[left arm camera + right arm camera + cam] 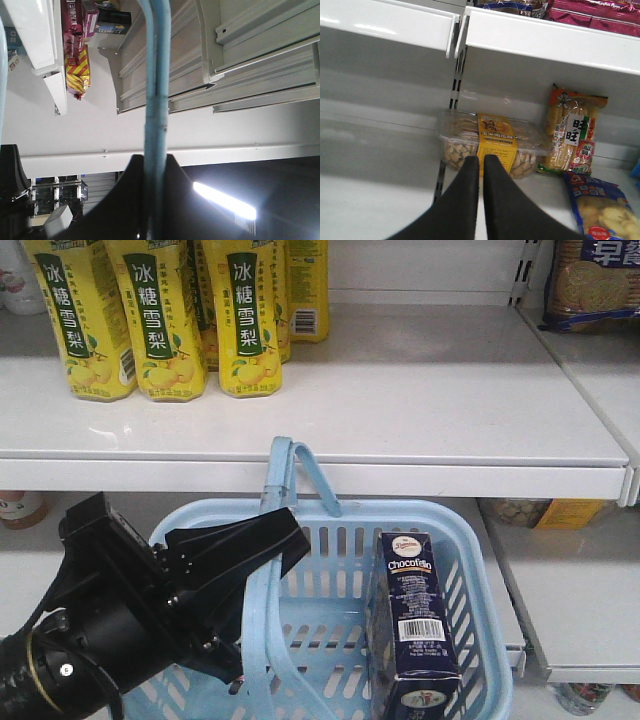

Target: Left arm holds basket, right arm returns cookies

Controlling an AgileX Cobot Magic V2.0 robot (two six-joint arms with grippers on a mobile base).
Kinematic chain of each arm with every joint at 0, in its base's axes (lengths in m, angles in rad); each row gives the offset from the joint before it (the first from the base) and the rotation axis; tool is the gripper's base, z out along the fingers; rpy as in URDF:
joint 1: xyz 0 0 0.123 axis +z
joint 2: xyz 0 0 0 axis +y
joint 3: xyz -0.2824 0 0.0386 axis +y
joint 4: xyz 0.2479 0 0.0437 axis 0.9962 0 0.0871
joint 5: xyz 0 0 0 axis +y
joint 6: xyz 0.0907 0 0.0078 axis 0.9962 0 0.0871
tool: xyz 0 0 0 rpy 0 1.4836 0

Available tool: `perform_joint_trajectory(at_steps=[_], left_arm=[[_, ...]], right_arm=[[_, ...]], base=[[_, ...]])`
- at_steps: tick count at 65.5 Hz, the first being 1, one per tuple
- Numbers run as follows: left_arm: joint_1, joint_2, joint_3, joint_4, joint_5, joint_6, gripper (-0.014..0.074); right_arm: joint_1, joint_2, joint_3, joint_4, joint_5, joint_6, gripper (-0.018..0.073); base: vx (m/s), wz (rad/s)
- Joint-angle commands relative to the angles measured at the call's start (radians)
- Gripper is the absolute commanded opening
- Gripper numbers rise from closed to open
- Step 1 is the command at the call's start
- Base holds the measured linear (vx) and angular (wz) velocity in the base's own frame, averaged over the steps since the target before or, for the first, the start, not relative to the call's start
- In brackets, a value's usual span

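Observation:
The light blue basket [335, 570] hangs in front of the lower shelf. Its hoop handles [285, 470] are raised together. My left gripper [265, 580], black and wedge-shaped, is shut on the handles. In the left wrist view the blue handle [156, 75] runs straight up between the closed jaws of the left gripper [155, 160]. The cookies [415, 615], a dark navy "Chocofello" box, stand upright inside the basket at its right side. My right gripper [481, 159] shows only in the right wrist view. It is shut with nothing between its fingers and points at a snack shelf.
Yellow drink bottles [165, 320] stand at the back left of the white upper shelf [420, 390], and a cracker pack [595, 280] lies at the top right. Ahead of the right gripper are a clear snack tub [492, 140], a striped bag [572, 132] and a blue bag [600, 205].

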State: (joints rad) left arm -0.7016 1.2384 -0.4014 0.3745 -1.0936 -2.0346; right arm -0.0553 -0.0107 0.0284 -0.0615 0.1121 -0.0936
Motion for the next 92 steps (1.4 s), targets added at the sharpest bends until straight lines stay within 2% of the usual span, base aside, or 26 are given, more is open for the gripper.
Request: perform_joint_trajectory(at_steps=[1,7,14,54,80,92], left_arm=[[-0.005,-0.029,-0.029,-0.053,-0.121,0.004,0.0],[-0.005,-0.029,-0.029,-0.053,-0.121,0.004,0.0],[-0.005,-0.029,-0.029,-0.053,-0.121,0.004,0.0],[-0.005,-0.029,-0.029,-0.053,-0.121,0.004,0.0],[-0.005,-0.029,-0.029,-0.053,-0.121,0.004,0.0],[-0.005,-0.029,-0.029,-0.053,-0.121,0.004,0.0]], right_arm=[[-0.004,-0.013,0.017,0.061,-0.072,0.036,-0.0006],[-0.004,-0.013,0.017,0.135,-0.072,0.051,-0.0006],[-0.004,-0.013,0.017,0.165,-0.072,0.05,-0.0006],[-0.004,-0.013,0.017,0.195,-0.134,0.084,-0.0006],[-0.004,-0.013,0.017,0.201,-0.328,0.084,-0.0006],[-0.004,-0.013,0.012,0.203,-0.387,0.121,-0.0006]], base=[[0.0,0.0],[0.0,0.0],[0.0,0.0],[0.0,0.0],[0.0,0.0],[0.0,0.0]])
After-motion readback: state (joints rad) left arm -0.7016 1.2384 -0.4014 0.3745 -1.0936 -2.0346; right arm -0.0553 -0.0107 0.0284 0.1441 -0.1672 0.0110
